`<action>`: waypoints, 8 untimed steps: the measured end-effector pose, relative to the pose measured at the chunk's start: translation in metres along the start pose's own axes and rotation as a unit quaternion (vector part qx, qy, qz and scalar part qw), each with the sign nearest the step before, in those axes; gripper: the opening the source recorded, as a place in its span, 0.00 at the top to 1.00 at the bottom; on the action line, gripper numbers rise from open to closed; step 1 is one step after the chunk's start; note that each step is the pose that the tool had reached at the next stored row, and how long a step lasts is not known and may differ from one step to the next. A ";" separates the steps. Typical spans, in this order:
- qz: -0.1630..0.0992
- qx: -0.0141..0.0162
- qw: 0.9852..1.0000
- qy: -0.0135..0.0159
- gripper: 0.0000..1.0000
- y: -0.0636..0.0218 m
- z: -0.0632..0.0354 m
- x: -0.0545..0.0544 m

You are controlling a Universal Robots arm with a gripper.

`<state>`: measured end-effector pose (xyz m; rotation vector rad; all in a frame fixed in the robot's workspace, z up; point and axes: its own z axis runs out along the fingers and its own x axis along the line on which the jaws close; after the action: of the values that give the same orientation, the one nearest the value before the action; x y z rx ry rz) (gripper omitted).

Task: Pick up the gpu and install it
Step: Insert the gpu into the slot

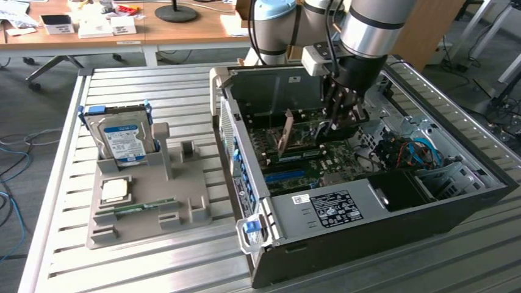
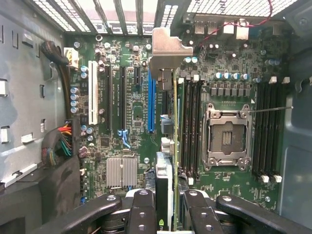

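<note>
1. Inside the open computer case (image 1: 358,232) on the slatted counter (image 1: 163,268), the claw (image 1: 340,121) is clenched on the gpu (image 1: 287,137), pinching the card at the end away from its silver bracket (image 2: 168,46).
2. The gpu hangs on edge low over the motherboard (image 2: 134,112), between the line of the blue expansion slot (image 2: 151,105) and the black memory slots (image 2: 190,126). Whether its contact edge has entered any slot cannot be told.
3. First hazard: a sideways miss. If the card comes down off the slot's line, its lower edge would likely land on the memory slots or on small board parts, and downward force could bend or scrape them.
4. Second hazard: the bracket. It sits close to the case's vented rear wall (image 2: 122,14), and a tab caught on that frame could jam the card or tip it.
5. Third hazard: leverage. With only one end gripped, uneven resistance at the bracket end could probably twist the card in the claw, so it seats crooked.
6. Orientation: the card stands with its faces vertical. Its long axis runs level, parallel to the slots, from the claw toward the rear wall. The bracket leads, toward the exterior view's left.
</note>
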<state>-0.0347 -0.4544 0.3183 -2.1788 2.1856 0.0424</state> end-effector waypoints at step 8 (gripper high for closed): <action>0.014 0.001 1.000 0.001 0.73 0.0012 0.0021 0.000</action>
<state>-0.0359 -0.4544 0.3162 -2.1472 2.2172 0.0402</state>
